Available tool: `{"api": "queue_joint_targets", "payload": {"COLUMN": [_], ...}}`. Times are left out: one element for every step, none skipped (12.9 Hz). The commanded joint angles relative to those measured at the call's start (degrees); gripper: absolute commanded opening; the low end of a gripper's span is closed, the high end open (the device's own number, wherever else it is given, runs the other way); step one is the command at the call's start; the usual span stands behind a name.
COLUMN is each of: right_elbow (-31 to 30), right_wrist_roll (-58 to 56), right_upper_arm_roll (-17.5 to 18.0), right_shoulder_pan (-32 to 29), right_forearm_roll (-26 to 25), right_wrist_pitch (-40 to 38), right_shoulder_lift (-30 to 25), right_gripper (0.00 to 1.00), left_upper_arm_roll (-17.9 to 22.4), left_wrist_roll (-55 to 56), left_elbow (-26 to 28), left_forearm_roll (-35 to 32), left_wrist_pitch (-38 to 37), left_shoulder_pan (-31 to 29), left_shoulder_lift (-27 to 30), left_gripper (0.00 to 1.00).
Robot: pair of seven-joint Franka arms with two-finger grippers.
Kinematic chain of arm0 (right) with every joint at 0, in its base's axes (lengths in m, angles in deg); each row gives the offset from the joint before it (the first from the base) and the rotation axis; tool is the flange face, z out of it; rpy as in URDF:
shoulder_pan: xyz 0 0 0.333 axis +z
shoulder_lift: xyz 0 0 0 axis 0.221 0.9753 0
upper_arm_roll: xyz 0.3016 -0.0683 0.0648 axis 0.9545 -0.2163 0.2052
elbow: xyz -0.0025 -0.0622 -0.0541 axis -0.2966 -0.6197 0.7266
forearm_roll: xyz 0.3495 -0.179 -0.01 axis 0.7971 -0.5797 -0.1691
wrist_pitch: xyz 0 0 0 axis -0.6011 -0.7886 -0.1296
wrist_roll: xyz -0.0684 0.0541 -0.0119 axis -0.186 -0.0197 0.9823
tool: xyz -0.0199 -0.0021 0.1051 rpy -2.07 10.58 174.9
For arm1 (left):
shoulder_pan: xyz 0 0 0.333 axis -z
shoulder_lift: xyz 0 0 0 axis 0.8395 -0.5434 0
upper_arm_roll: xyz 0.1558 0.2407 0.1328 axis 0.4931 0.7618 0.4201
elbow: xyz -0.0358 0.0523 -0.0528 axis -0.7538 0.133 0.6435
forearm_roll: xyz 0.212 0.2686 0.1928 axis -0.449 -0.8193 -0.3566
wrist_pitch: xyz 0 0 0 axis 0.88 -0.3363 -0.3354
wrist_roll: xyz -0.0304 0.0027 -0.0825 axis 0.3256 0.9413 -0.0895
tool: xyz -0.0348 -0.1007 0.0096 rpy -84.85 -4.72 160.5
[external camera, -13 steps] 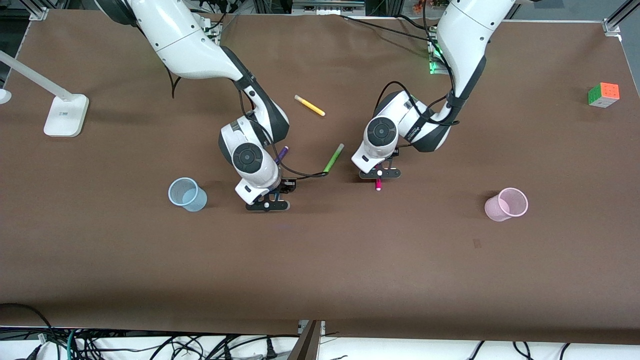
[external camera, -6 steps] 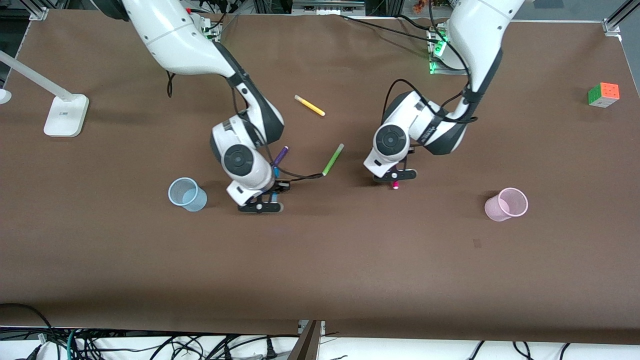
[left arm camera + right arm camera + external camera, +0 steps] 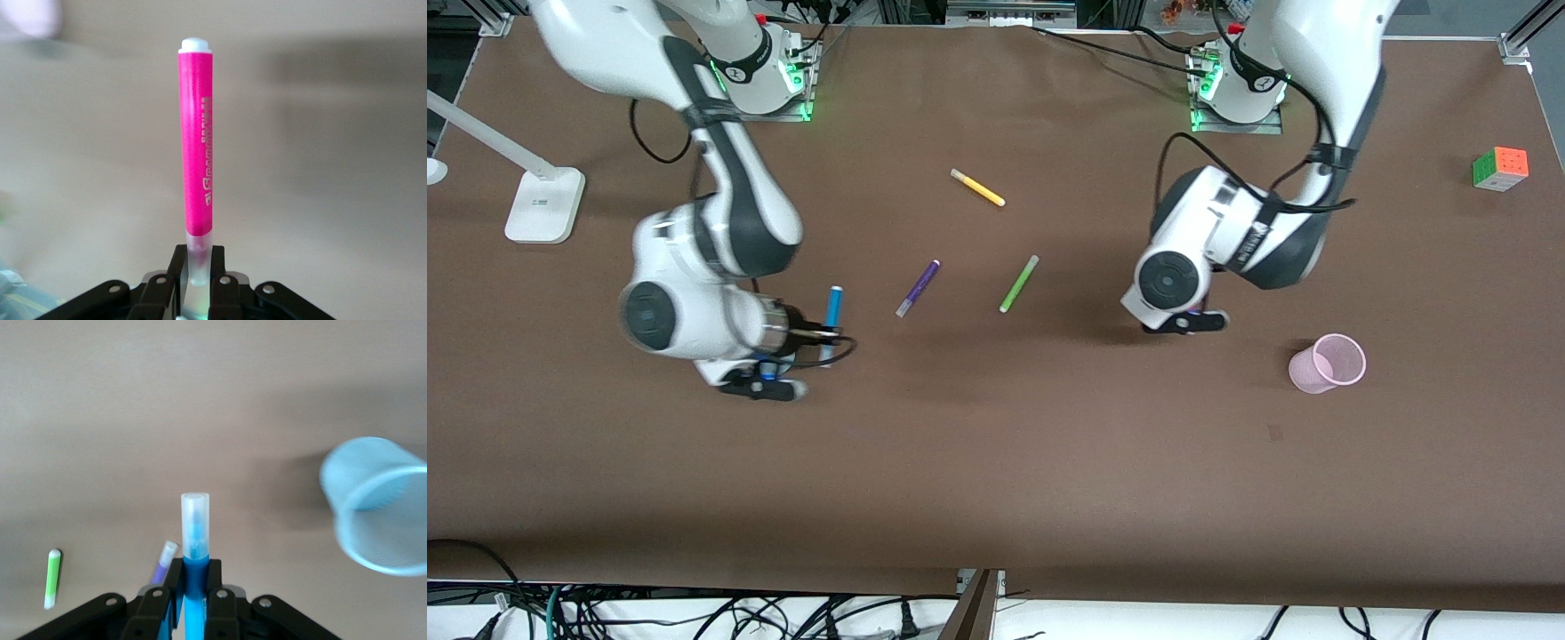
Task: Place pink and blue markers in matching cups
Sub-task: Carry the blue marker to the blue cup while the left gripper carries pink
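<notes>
My right gripper is shut on the blue marker and holds it above the table. In the right wrist view the marker stands between the fingers, pale end outward. The pale blue cup stands upright just beside it, toward the right arm's end of the table. The right arm hides the cup in the front view. My left gripper is shut on the pale end of the pink marker. It is above the table between the green marker and the pink cup. The hand hides the pink marker in the front view.
A purple marker, a lime-green marker and a yellow marker lie mid-table. A colour cube sits at the left arm's end. A white lamp base stands at the right arm's end.
The right arm has swung toward its own end of the table with the blue marker, reaching the blue cup. The left arm has carried the pink marker toward the pink cup.
</notes>
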Motion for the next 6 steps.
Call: {"api": "queue_joint_targets", "payload": {"right_elbow": [3.3, 3.2, 3.0, 3.0, 3.0, 3.0], "right_wrist_roll": [-0.4, -0.5, -0.5, -0.4, -0.5, -0.5], "right_upper_arm_roll": [0.7, 0.8, 0.7, 0.7, 0.7, 0.7], "right_shoulder_pan": [-4.2, -6.1, -7.9, -9.7, -11.1, -12.5], "right_forearm_roll": [2.2, 5.3, 7.9, 9.7, 11.1, 11.2], "right_wrist_pitch": [-6.4, -7.1, -8.7, -10.8, -12.0, -13.2], "right_shoulder_lift": [0.6, 0.7, 1.0, 1.4, 1.8, 2.6], "right_gripper": [0.00, 0.00, 0.00, 0.00, 0.00, 0.00], "left_upper_arm_roll": [-0.2, -0.2, -0.2, -0.1, -0.2, -0.1], "left_wrist_roll": [-11.7, -16.8, -21.3, -26.3, -31.0, -35.9], "left_elbow": [-3.7, -4.4, -4.6, -4.6, -4.6, -4.6], "left_forearm_roll": [-8.3, -11.8, -15.0, -18.9, -22.5, -26.0], "left_wrist_pitch": [-8.9, -10.8, -11.6, -12.8, -13.9, -14.4], "left_shoulder_pan": [-2.1, -3.7, -4.4, -4.8, -5.2, -5.4], "left_shoulder_lift": [0.2, 0.1, 0.2, 0.1, -0.1, -0.8], "left_gripper": [0.00, 0.00, 0.00, 0.00, 0.00, 0.00]}}
